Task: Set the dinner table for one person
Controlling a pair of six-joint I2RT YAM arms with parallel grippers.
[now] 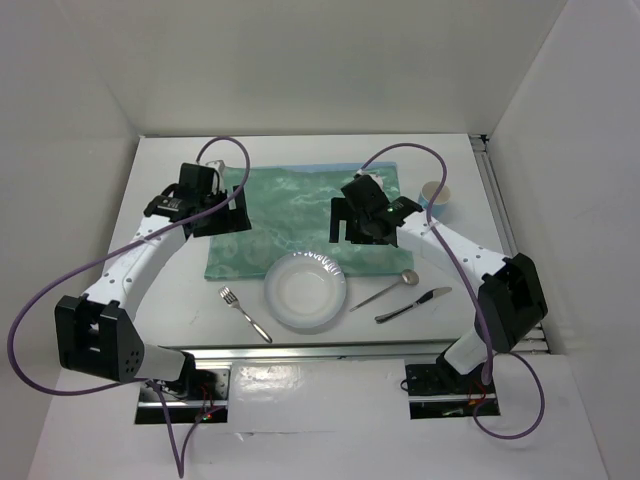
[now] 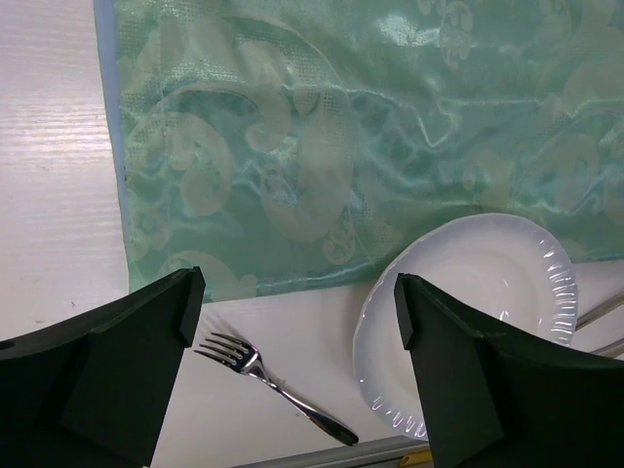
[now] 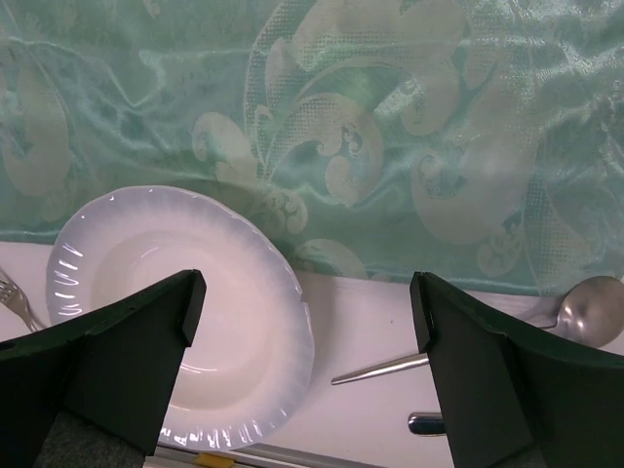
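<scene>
The white dinner table (image 1: 170, 290) carries a green marbled placemat (image 1: 300, 205). A white plate (image 1: 305, 290) overlaps the mat's near edge. A fork (image 1: 245, 313) lies left of the plate. A spoon (image 1: 385, 290) and a knife (image 1: 412, 304) lie right of it. My left gripper (image 1: 222, 218) is open and empty above the mat's left edge; its view shows the fork (image 2: 263, 380) and plate (image 2: 468, 292) beneath it (image 2: 297, 302). My right gripper (image 1: 365, 232) is open and empty above the mat's right part, over the plate's rim (image 3: 185, 292) and spoon (image 3: 585, 307).
A light blue paper cup (image 1: 435, 195) stands at the back right, beside the mat. A metal rail (image 1: 330, 350) runs along the table's front edge. White walls enclose the table on three sides.
</scene>
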